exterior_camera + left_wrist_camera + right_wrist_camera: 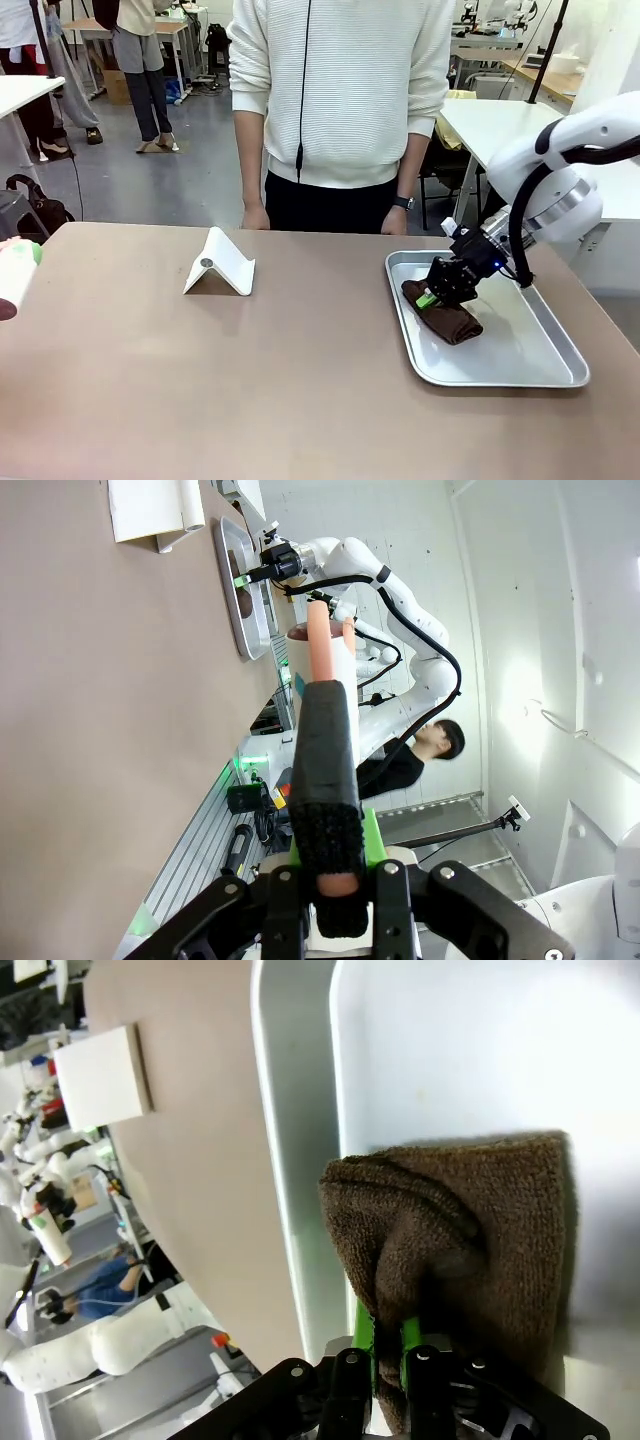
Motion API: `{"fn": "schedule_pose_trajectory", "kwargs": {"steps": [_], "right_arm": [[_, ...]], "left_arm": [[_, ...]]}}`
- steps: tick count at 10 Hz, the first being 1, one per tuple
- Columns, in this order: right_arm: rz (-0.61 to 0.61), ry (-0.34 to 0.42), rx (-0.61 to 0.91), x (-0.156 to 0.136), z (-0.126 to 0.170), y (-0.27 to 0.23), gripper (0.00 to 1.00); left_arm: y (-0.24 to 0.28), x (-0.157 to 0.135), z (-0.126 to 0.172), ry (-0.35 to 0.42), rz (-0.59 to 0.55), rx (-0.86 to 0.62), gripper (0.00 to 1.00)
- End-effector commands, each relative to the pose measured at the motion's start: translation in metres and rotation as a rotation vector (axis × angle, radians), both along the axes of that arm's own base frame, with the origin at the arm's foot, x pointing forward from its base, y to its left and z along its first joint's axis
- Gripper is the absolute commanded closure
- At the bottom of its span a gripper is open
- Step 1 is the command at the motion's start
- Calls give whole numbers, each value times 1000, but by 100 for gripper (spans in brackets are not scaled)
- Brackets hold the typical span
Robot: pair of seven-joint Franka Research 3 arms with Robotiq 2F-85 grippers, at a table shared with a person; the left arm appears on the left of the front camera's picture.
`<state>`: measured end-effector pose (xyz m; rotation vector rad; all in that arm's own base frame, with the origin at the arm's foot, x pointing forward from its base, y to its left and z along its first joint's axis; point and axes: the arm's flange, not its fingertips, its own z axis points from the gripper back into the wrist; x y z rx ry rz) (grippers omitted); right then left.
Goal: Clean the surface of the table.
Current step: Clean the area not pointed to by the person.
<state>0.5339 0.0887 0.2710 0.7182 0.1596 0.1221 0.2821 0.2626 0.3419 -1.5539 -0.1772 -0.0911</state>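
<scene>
Here, the right gripper is pinching a brown cloth in a metal tray on the brown table; the left gripper is clamping a black-and-pink object. A person is standing opposite.

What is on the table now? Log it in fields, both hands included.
table: brown, matte
tray: silver, on the robot's right side
cloth: brown, bunched, in the tray
right hand: shut on the cloth
left hand: shut on a white bottle, at the left edge
stand: white, folded, mid-table
person: standing at the far side
</scene>
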Motion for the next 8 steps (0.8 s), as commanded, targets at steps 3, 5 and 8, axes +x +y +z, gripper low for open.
{"fn": "schedule_pose_trajectory", "kwargs": {"steps": [3, 5, 8], "right_arm": [[-77, -147, -181, -4, -11, -8, 100], [-154, -163, -199, 3, -10, -24, 100], [-268, -140, -172, 12, -8, -60, 100]], "left_arm": [[-1, -2, 4, -2, 1, -8, 78], [-1, -2, 4, -2, 1, -8, 78], [-1, -2, 4, -2, 1, -8, 78]]}}
